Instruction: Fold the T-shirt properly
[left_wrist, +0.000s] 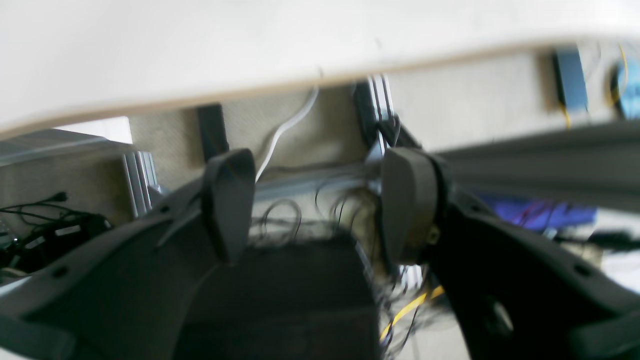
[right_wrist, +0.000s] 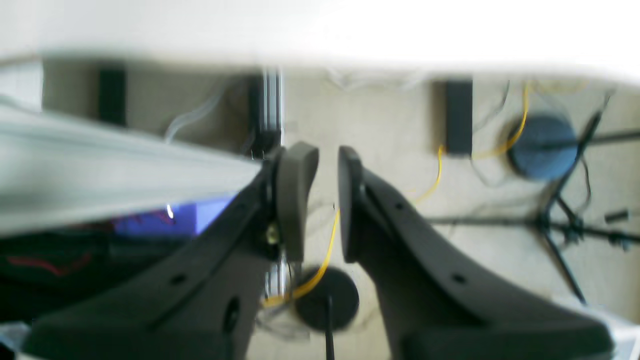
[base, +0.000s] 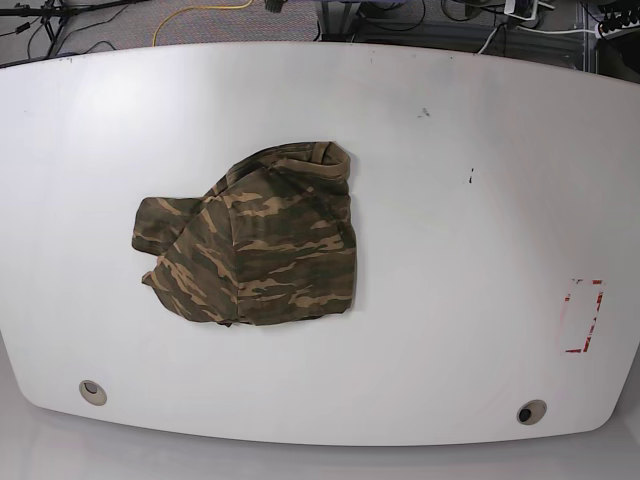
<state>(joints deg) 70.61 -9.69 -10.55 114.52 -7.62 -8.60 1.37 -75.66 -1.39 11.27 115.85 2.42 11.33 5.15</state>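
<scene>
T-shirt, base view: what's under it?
The T-shirt lies bunched on the white table, which shows bare all around it. Its folds overlap, so the lower layers and the tabletop beneath are covered; anything under it cannot be seen.

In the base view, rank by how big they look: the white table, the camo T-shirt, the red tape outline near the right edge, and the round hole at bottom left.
1. White oval table
2. Camouflage-print fabric T-shirt
3. Red tape rectangle outline
4. Round grey hole at the table's lower left

No two look close enough to doubt.

White table (base: 450, 250) under crumpled T-shirt (base: 260, 250)
</scene>
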